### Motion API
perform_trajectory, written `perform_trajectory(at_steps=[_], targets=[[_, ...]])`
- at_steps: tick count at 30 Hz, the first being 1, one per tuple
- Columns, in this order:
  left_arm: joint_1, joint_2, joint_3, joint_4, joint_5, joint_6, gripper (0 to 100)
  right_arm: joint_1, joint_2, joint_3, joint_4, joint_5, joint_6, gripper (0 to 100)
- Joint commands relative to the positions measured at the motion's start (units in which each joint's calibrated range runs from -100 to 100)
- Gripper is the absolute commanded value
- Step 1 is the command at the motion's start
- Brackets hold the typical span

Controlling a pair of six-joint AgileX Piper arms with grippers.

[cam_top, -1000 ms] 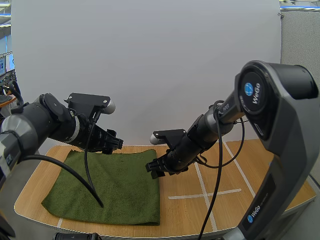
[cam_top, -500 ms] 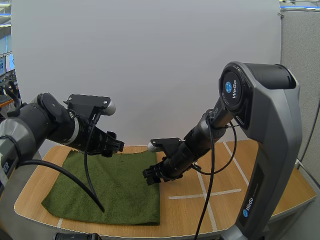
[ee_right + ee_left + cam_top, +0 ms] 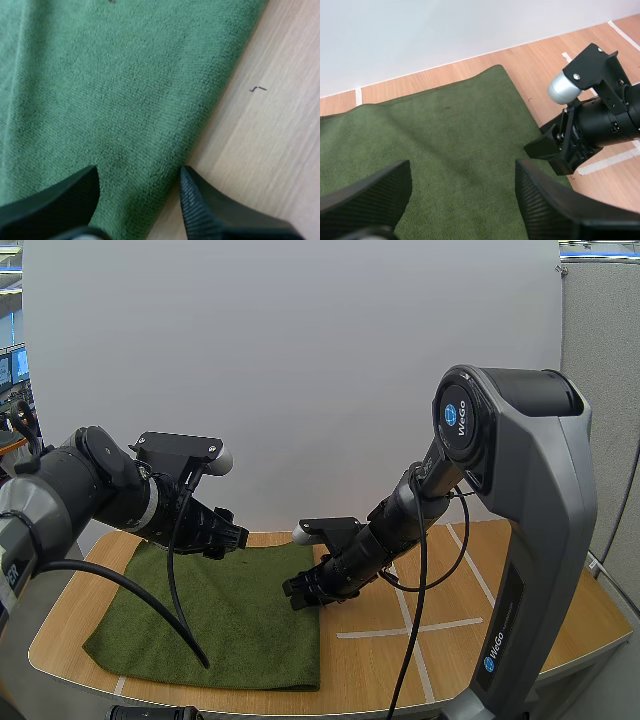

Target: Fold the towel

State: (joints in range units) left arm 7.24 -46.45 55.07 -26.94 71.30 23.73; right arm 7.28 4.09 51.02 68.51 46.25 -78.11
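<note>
A dark green towel (image 3: 220, 615) lies flat on the wooden table (image 3: 500, 630), spread over its left half. My left gripper (image 3: 232, 537) hovers open above the towel's far edge; in the left wrist view its fingers stand wide apart over the towel (image 3: 440, 145). My right gripper (image 3: 298, 596) is low at the towel's right edge, about midway along it. In the right wrist view its open fingers straddle the towel's edge (image 3: 150, 150), one fingertip (image 3: 210, 210) over bare wood. The left wrist view also catches the right gripper (image 3: 555, 150) beside the towel's right edge.
White tape lines (image 3: 410, 625) cross the bare right half of the table. A white wall (image 3: 300, 360) stands right behind the table's far edge. The table's front edge (image 3: 300, 702) runs close below the towel.
My right gripper has moved left and down onto the towel's right edge. My left gripper has hardly moved above the towel's far edge.
</note>
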Motion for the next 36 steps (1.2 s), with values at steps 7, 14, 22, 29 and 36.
perform_trajectory(at_steps=[7,14,22,29,36], targets=[[-0.21,-0.52,-0.31,0.27,0.8,-0.37,94,-0.24,2.95,0.03,2.59,4.04,-2.05,75],[-0.21,-0.52,-0.31,0.6,0.3,-0.37,94,-0.24,2.95,0.03,3.21,5.6,-3.1,49],[-0.21,-0.52,-0.31,0.6,0.3,-0.14,94,-0.24,2.95,0.03,2.37,5.1,-3.19,0],[-0.21,-0.52,-0.55,0.7,0.3,-0.14,94,-0.79,-0.5,0.03,-0.19,4.25,-3.19,0],[-0.21,-0.52,-0.55,0.7,-0.38,0.45,94,-4.42,-6.09,0.03,-4.64,8.36,-0.84,0]])
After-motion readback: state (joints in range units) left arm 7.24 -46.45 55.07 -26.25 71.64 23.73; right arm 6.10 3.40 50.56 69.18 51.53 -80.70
